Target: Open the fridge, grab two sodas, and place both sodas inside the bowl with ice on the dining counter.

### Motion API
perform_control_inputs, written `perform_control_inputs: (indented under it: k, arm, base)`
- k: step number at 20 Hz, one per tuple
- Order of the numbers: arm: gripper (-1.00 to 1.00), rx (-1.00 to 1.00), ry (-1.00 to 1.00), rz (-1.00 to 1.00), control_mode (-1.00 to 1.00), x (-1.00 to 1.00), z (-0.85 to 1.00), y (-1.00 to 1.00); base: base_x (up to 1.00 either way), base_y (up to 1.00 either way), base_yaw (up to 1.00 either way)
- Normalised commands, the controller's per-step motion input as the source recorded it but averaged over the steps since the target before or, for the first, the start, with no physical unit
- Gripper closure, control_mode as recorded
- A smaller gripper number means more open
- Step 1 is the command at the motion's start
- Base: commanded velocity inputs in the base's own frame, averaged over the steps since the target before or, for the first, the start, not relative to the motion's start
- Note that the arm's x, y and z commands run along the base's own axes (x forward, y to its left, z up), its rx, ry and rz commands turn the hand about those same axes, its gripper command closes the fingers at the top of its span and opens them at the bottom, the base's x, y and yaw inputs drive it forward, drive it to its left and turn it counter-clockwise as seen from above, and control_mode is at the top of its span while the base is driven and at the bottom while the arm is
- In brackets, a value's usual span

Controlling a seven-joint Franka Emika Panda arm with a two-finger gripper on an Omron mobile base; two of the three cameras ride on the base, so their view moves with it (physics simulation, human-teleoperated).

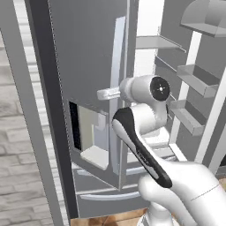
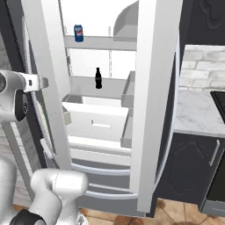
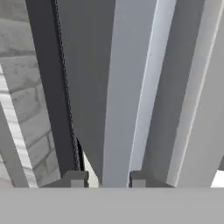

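The grey steel fridge [image 1: 88, 53] stands with both upper doors swung open. My gripper [image 3: 108, 180] is open around the long silver handle [image 3: 124, 109] of the left door, with a fingertip on each side of it. From the left base view the gripper [image 1: 106, 93] sits against that handle [image 1: 118, 48], just above the dispenser panel [image 1: 90, 132]. Inside the white interior, a blue soda [image 2: 78, 33] stands on the upper shelf and a dark soda [image 2: 98, 78] on the shelf below. The bowl with ice and the dining counter are out of view.
The right door [image 2: 154, 110] juts out toward me, its inner shelves [image 1: 194, 79] empty. A marble worktop on dark cabinets [image 2: 193, 110] runs to the right of the fridge. A brick wall [image 1: 17, 132] is on the left. Lower drawers [image 1: 101, 194] are closed.
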Motion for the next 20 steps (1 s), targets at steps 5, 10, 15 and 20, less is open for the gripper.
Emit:
perform_control_inputs:
  k: [5, 10, 15, 20]
  arm:
    - [-1.0, 0.05, 0.0, 0.01, -1.0, -0.97, 0.04, 0.28]
    - [-1.0, 0.2, 0.0, 0.0, -1.0, -0.63, 0.29, -0.47]
    - [-1.0, 0.27, 0.06, 0.0, -1.0, -0.23, 0.4, -0.83]
    - [-1.0, 0.28, 0.15, 0.0, -1.0, 0.02, 0.25, -0.54]
  base:
    - [0.0, 0.0, 0.0]
    - [0.0, 0.0, 0.0]
    - [0.0, 0.0, 0.0]
    - [0.0, 0.0, 0.0]
